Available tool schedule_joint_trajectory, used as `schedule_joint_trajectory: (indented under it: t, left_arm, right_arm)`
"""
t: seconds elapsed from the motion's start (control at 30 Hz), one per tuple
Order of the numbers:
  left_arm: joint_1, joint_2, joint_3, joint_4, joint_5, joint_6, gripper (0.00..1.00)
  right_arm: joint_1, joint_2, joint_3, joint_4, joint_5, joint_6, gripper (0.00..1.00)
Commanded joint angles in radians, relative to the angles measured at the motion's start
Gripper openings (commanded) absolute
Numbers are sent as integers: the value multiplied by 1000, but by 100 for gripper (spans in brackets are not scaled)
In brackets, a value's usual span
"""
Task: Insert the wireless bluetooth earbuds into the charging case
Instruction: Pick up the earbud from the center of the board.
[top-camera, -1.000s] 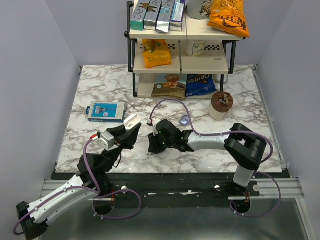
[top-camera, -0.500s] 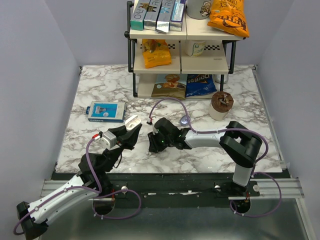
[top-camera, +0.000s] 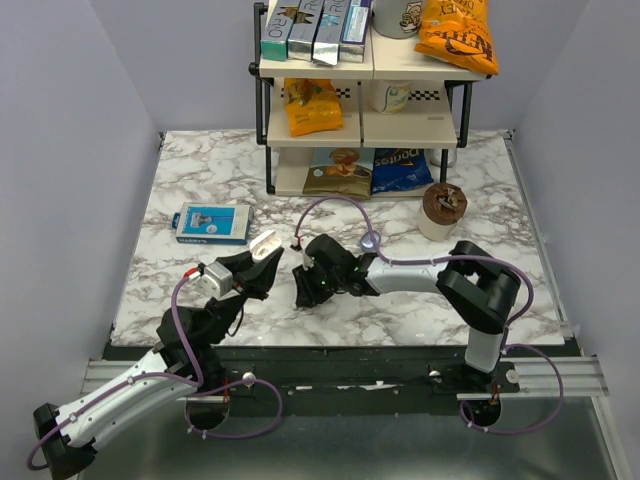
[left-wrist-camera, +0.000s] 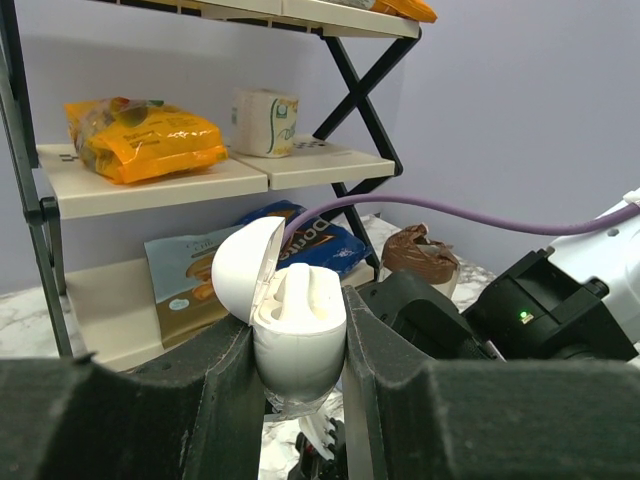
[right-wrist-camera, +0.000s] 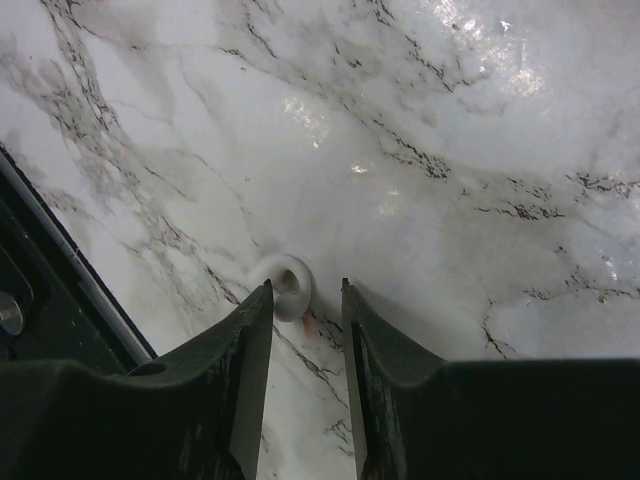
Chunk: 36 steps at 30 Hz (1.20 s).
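Marble table lies close under your right gripper (right-wrist-camera: 305, 298), its fingers parted and holding nothing. One earbud (right-wrist-camera: 283, 283) rests on the table right at the tips, off-centre, crowding the finger on the wrist view's left side. By my judgement, you need a slight shift that way before closing. Just to the left, your left gripper (left-wrist-camera: 298, 365) clamps the case (left-wrist-camera: 298, 325), raised above the table, its lid open.
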Motion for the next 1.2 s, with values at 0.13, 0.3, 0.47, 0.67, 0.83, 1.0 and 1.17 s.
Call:
schedule_joint_trajectory:
  t: [0.13, 0.3, 0.47, 0.67, 0.83, 1.0, 1.17]
  left_arm:
    - [1, -12, -9, -13, -9, -9, 0]
    - [1, -12, -9, -15, -6, -16, 0]
    - [1, -14, -7, -19, -6, -17, 0]
    - [1, -9, -7, -19, -6, -20, 0]
    - [-1, -9, -7, -22, -6, -20, 0]
    - [-1, -9, -7, -24, -7, -22, 0]
    - [-2, -5, -7, -19, -7, -23, 0]
  right_arm:
    - [1, 51, 46, -68, -51, 6, 42]
    - [1, 71, 57, -85, -70, 14, 41]
    - [4, 74, 55, -99, -85, 26, 39]
    - [4, 80, 52, -104, -101, 34, 29]
    - [5, 78, 51, -104, -102, 35, 20]
    - [4, 65, 41, -101, -94, 38, 5]
    - [4, 35, 25, -95, -64, 49, 1]
